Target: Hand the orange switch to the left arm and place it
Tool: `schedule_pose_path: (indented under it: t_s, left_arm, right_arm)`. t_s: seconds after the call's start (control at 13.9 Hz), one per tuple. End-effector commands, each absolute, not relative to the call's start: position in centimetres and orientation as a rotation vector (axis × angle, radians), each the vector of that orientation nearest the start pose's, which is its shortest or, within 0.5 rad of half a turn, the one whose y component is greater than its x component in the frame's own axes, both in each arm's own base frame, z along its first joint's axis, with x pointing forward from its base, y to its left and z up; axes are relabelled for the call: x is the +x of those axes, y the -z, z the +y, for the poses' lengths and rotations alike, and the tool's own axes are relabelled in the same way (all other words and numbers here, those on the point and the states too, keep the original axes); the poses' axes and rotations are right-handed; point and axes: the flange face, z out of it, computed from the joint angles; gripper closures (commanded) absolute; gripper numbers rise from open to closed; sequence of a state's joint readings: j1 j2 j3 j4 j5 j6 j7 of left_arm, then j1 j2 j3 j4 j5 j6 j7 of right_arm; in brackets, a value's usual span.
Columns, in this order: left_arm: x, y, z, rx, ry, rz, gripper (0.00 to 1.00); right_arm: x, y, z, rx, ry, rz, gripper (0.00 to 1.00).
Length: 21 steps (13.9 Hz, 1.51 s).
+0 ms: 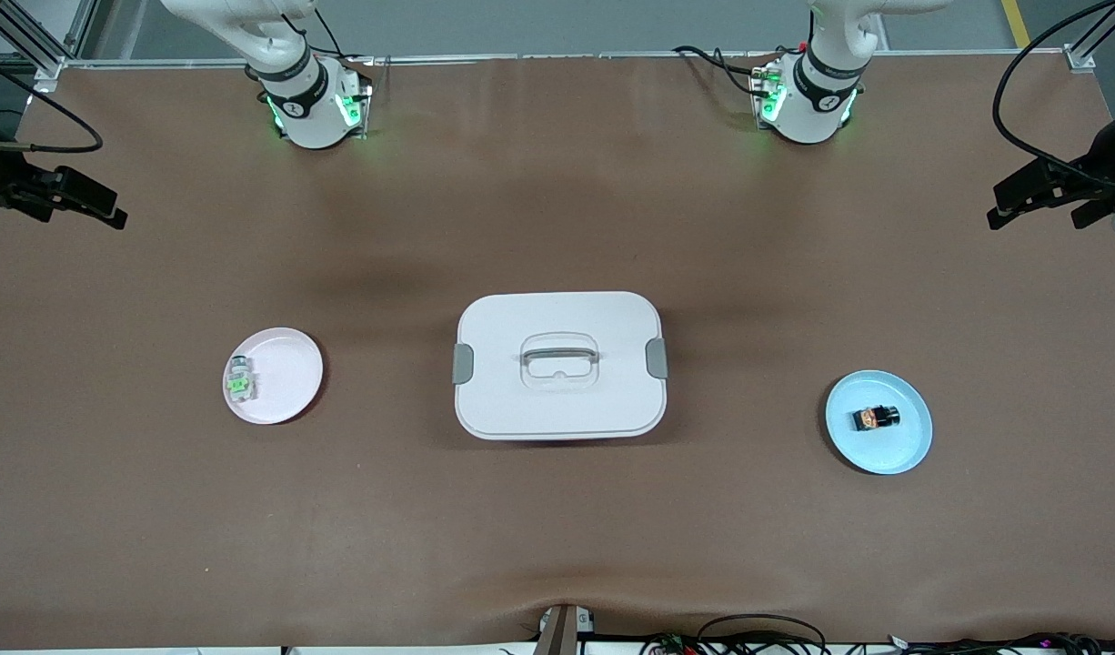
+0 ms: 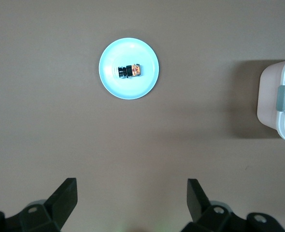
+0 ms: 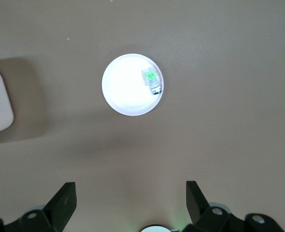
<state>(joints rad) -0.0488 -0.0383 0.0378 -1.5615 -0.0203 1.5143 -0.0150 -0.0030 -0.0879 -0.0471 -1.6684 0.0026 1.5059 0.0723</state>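
Switch, tiny black orange-centred orange switch (image 1: pixel 876 418), lies on round pale-blue plate (image 1: pixel 912 450), frame's lower right; left gripper (image 2: pixel 132 198) and right gripper (image 3: pixel 130 198) gape, empty.

The orange switch (image 1: pixel 876 418) (tiny, black) lies on a blue plate (image 1: pixel 912 446); the white box (image 1: pixel 559 365) sits closed mid-table.

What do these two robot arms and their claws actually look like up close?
Both arms are glossy white with rounded shells and black joint bands, green lights glowing at their bases and black cables trailing off. The left arm and right arm look alike. The left gripper and right gripper each have two matte black, wedge-shaped fingers with small round holes near their roots.
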Motion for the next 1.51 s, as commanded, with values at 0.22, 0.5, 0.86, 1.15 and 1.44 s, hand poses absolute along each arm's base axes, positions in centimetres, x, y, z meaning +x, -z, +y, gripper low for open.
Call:
schedule_pose_path:
  t_s: [0.22,0.5,0.86,1.15,1.44]
  left_arm:
    - [53.2,-65.1,-0.7,-3.159,0.002,-0.006,0.00]
    - [53.2,-65.1,-0.8,-3.159,0.002,-0.003,0.00]
    - [53.3,-65.1,-0.7,-3.160,0.004,-0.006,0.00]
    - [53.5,-65.2,-0.5,-3.159,0.007,0.011,0.00]
    - [53.5,-65.4,-0.4,-3.159,0.017,-0.003,0.00]
  right_arm:
    - [51.3,-64.0,-1.8,-3.169,-0.067,0.158,0.00]
    - [51.1,-65.0,-2.7,-3.119,-0.106,0.216,0.00]
    - [51.2,-65.0,-2.5,-3.088,-0.104,0.257,0.00]
    - [51.3,-65.0,-2.5,-3.077,-0.097,0.259,0.00]
    - [51.4,-64.9,-2.4,-3.077,-0.099,0.255,0.00]
